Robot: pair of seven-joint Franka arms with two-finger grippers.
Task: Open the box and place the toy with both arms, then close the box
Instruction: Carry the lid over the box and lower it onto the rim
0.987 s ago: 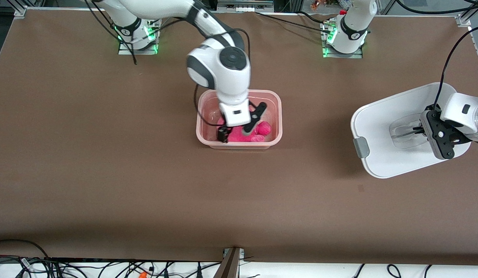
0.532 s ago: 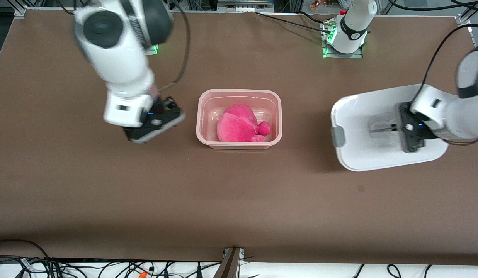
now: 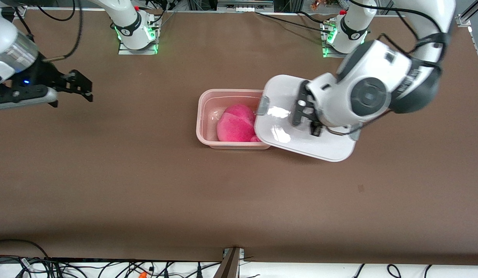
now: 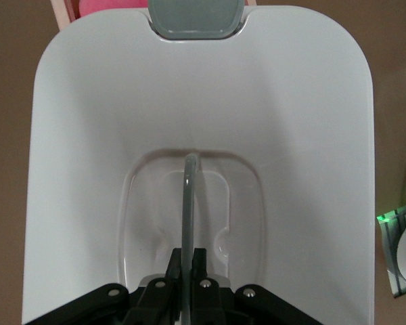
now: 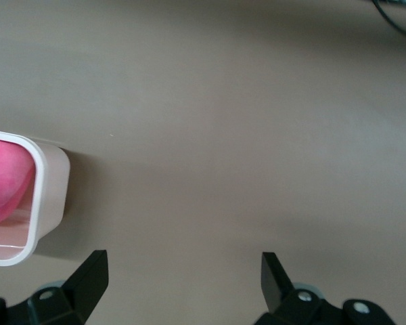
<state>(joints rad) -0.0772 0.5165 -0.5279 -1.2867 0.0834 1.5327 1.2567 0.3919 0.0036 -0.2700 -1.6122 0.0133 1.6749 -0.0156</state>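
Observation:
The pale pink box [image 3: 208,101] stands open mid-table with the bright pink toy [image 3: 235,123] lying in it. My left gripper [image 3: 306,116] is shut on the clear handle [image 4: 189,196] of the white lid [image 3: 300,144] and holds it tilted in the air, overlapping the box's end toward the left arm. The lid [image 4: 291,135], its grey clip [image 4: 196,17] and my left gripper [image 4: 188,261] show in the left wrist view. My right gripper [image 3: 86,87] is open and empty over bare table toward the right arm's end. Its wrist view shows the gripper [image 5: 183,271], a box corner [image 5: 51,196] and the toy [image 5: 7,183].
The brown table [image 3: 146,185] carries nothing else. Cables run along the table's edge nearest the front camera [image 3: 107,268]. The arm bases [image 3: 136,31] stand at the edge farthest from it.
My right gripper has drawn away from the box toward the right arm's end of the table. My left gripper has carried the lid from the left arm's end to over the box's end.

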